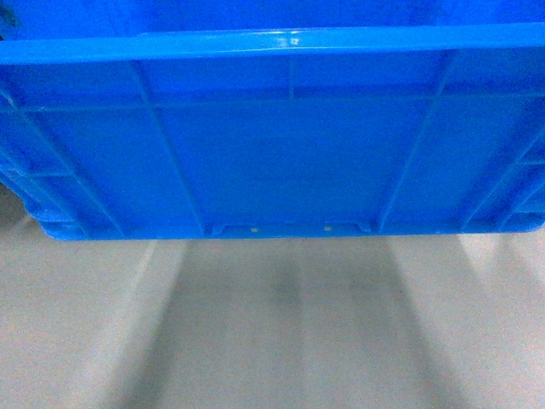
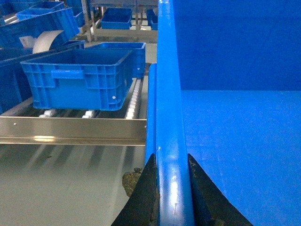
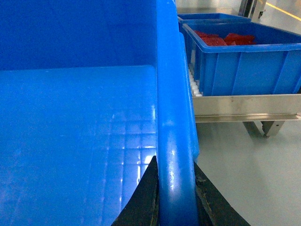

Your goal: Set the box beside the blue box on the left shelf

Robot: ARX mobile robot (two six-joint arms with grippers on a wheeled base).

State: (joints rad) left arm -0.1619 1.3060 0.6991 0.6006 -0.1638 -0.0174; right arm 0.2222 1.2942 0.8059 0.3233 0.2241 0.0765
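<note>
The box (image 1: 272, 153), a large bright blue ribbed crate, fills the top half of the head view and hangs above the grey floor. My left gripper (image 2: 171, 160) is shut on its left rim, and the box's empty inside (image 2: 235, 141) lies to the right of it. My right gripper (image 3: 174, 161) is shut on the right rim. The blue box (image 2: 77, 80) stands on the left shelf (image 2: 70, 129), a silvery rack with white rollers, ahead and to the left of the held box. A bare stretch of rollers (image 2: 134, 99) lies between them. Neither gripper shows in the head view.
More blue crates (image 2: 28, 28) stand behind the left shelf. To the right, a second metal rack (image 3: 244, 106) carries a blue crate of red items (image 3: 240, 56), and its foot (image 3: 263, 127) rests on the floor. A brownish patch (image 2: 131, 181) marks my left gripper's finger.
</note>
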